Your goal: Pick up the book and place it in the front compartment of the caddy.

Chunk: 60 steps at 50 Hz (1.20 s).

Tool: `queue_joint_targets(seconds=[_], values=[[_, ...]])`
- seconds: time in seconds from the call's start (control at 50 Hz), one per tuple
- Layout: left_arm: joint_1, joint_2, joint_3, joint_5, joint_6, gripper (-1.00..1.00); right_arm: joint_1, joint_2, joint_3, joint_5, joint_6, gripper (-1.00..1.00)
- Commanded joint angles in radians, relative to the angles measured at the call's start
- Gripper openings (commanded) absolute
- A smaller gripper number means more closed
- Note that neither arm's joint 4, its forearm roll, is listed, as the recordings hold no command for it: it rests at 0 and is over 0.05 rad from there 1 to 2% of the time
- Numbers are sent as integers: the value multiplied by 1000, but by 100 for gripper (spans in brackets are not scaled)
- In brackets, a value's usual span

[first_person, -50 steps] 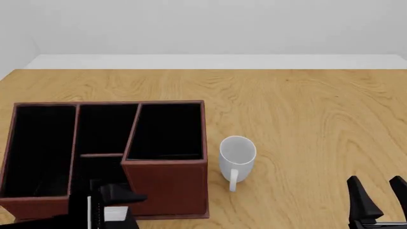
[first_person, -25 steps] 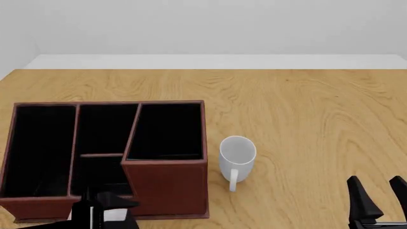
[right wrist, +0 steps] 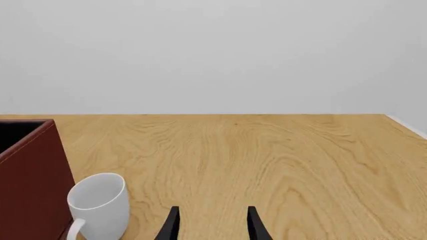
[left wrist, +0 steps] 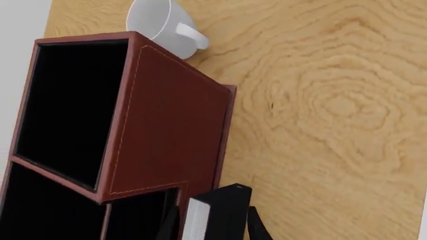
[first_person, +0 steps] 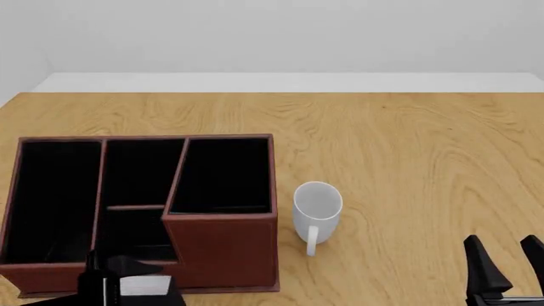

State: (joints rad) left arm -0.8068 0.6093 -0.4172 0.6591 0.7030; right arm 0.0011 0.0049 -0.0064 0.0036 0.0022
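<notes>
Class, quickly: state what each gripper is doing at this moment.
Left gripper: open around the book, beside the caddy.
Right gripper: open, holding nothing.

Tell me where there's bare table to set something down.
Bare wood lies right of the mug to the right gripper, and behind the caddy. Crowded near the caddy's front, where the left gripper is at the book.

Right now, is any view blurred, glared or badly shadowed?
Front view: sharp, flat even light, caddy interior pure black, no detail. Left wrist view: crisp, book cut off by the frame edge. Right wrist view: clean, mug soft-shaded, no glare.
</notes>
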Motion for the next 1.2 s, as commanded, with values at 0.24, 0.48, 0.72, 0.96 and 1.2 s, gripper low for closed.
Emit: queue_joint_targets(seconds=[0.24, 0.48, 0.72, 0.96, 1.2], values=[[103, -37, 28, 27, 47, 100, 0, 0, 0, 0, 0, 100], [150, -32, 28, 32, 38, 100, 0, 0, 0, 0, 0, 100], [194, -23, 39, 17, 38, 100, 0, 0, 0, 0, 0, 100], [204, 15, 50, -11, 10, 100, 0, 0, 0, 0, 0, 100], [202, 60, 58, -49, -22, 100, 0, 0, 0, 0, 0, 100]])
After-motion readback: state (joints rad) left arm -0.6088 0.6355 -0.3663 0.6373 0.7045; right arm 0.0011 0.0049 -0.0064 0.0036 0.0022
